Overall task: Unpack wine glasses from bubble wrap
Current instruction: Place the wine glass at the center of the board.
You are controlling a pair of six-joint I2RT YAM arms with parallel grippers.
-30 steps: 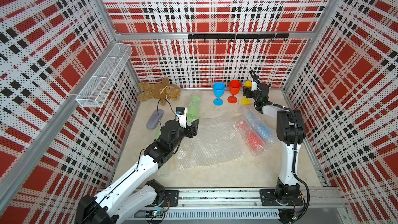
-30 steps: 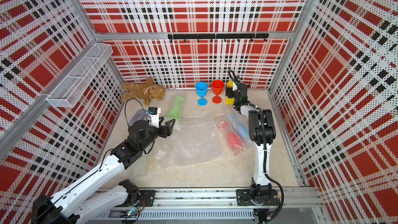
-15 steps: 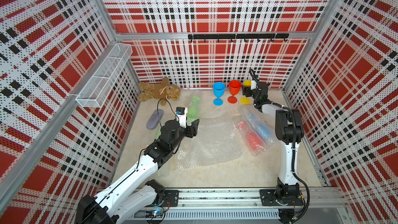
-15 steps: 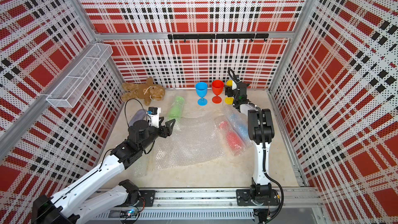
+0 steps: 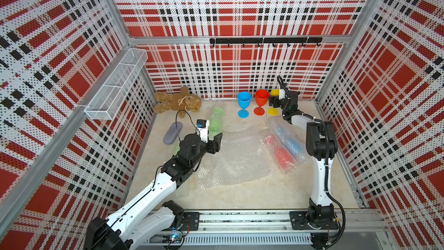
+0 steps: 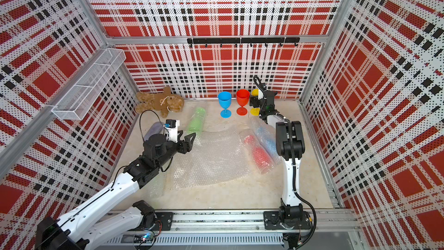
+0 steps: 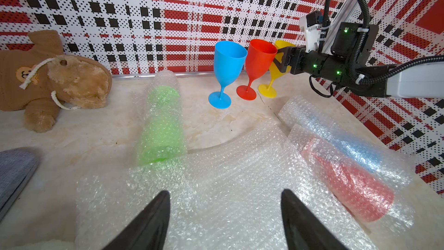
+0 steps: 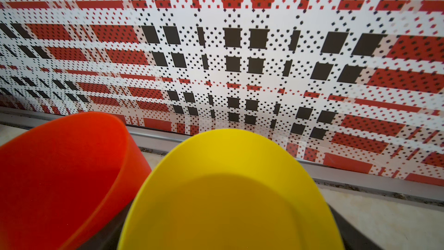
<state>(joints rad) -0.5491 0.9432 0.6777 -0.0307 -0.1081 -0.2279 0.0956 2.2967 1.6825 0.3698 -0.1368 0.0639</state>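
**A:** What's the setting?

**B:** Red, black and white plaid walls on three sides of a pale marbled table (image 5: 240, 198); a wire basket (image 5: 115, 85) hangs on the left wall; a black hook rail (image 5: 264, 40) runs across the back one.

**A:** Where are the unwrapped glasses?

**B:** Three stand upright in a row along the table's back edge, toward the right corner: the blue goblet (image 5: 244, 103), then the red goblet (image 5: 261, 99), then the yellow goblet (image 8: 228, 188); red and yellow stand just beside each other.

**A:** And the right gripper (image 7: 280, 59)?

**B:** At the yellow goblet's bowl; its jaws straddle that bowl, one of them between the red and yellow bowls; whether they press on it or stand clear, I cannot tell.

**A:** The wrapped ones?

**B:** The green bundle (image 5: 216, 121) lies near the back edge, between the teddy bear (image 5: 177, 102) in the back left corner and the blue goblet; the red bundle (image 5: 280, 155) and the blue bundle (image 5: 289, 140) lie side by side, touching, toward the right edge; each is a goblet rolled in bubble wrap; a loose sheet (image 5: 235, 159) lies flat in the table's middle, its right side meeting the red bundle.

**A:** The left gripper (image 7: 225, 192)?

**B:** It hangs over the loose sheet's back left corner; jaws well apart, nothing between them; a grey pouch (image 5: 172, 132) lies near the left edge.
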